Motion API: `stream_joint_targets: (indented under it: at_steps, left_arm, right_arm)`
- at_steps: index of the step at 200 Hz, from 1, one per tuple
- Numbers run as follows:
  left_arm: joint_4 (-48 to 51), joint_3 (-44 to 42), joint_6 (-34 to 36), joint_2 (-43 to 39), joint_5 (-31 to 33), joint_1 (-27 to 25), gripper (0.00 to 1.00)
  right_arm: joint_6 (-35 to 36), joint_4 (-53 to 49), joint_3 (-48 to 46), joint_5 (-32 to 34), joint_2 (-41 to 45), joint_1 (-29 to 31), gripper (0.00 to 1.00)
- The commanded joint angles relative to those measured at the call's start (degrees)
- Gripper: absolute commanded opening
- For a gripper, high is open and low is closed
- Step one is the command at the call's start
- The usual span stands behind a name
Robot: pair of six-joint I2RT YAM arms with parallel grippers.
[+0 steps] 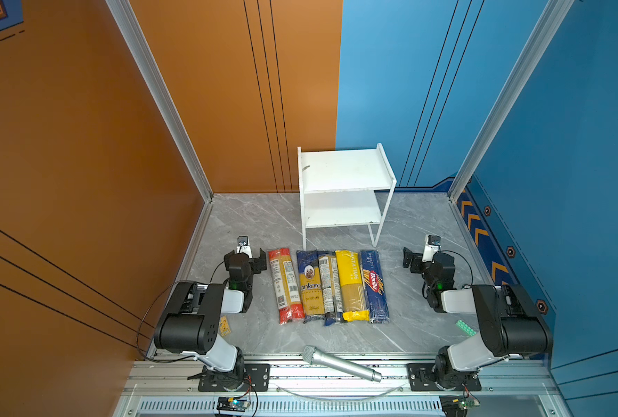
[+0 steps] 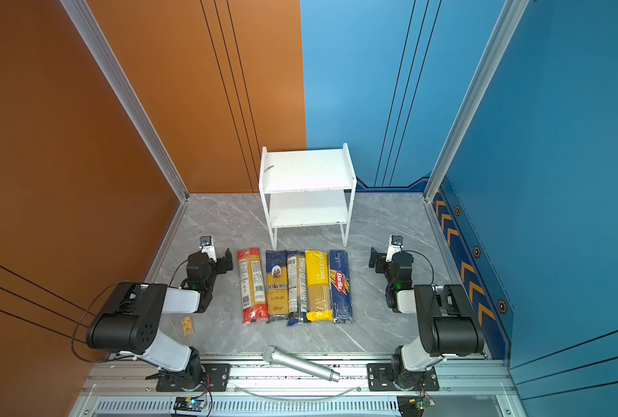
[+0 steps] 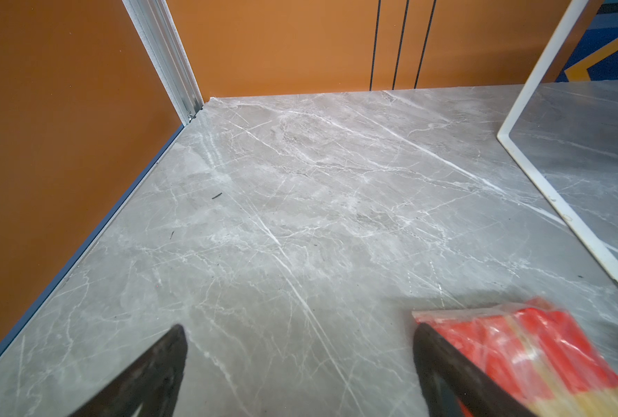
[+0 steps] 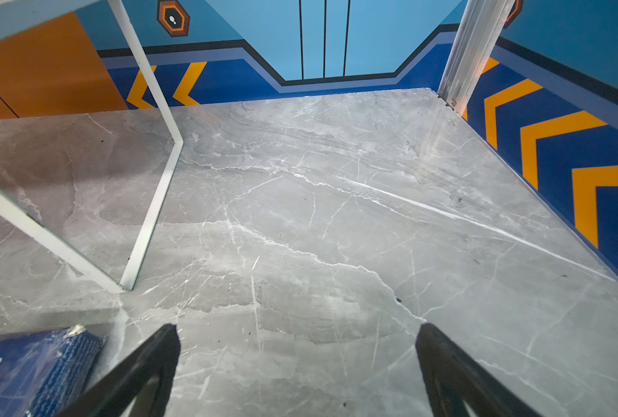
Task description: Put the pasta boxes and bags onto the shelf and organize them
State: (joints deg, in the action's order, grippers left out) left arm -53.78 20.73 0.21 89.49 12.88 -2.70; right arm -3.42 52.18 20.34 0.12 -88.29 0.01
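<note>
Nearest, across the metal rail: silver microphone (image 1: pixel 342 363), smooth tube with mesh head, no part of the job; leave alone. Farther in, low over the grey veined marble table (image 1: pixel 419 224): left gripper (image 1: pixel 258 260) and right gripper (image 1: pixel 410 260), both spread wide, holding nothing, one at each far corner of the row. Between them, flat on the table, side by side, left to right: red-ended clear bag (image 1: pixel 285 285), yellow-navy "ankara" bag (image 1: pixel 310 287), dark navy bag (image 1: pixel 331 289), yellow bag (image 1: pixel 352 285), blue Barilla box (image 1: pixel 374 285). Probable first step: lift an outer pack. Best taken across the narrow width near mid-length, to avoid drooping ends; red-ended bag for the left claw, already just beside it, box for the right. Film bags glossy, crinkled, likely slippery, brittle strands inside; squeeze lightly. Box rigid and flat-faced, the easier hold. Farthest, by the back wall: shelf (image 1: pixel 343 169), white, two flat boards on thin metal legs, no pack on either; lay packs flat and parallel, starting from one side.
</note>
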Motion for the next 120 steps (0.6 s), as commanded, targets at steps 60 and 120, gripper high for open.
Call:
stream_joint_targets:
  at_steps: [60,120]
  left_arm:
    - [-0.11,0.60,-0.09,0.10,0.51,-0.20,0.98]
    - [-0.10,0.48,1.41,0.03,-3.09,-0.33,0.98]
  right_arm:
    - [0.30,0.38,0.83,0.85,-0.39,0.24,1.00]
    - [0.60,0.85,0.51,2.22,-0.32,0.82,1.00]
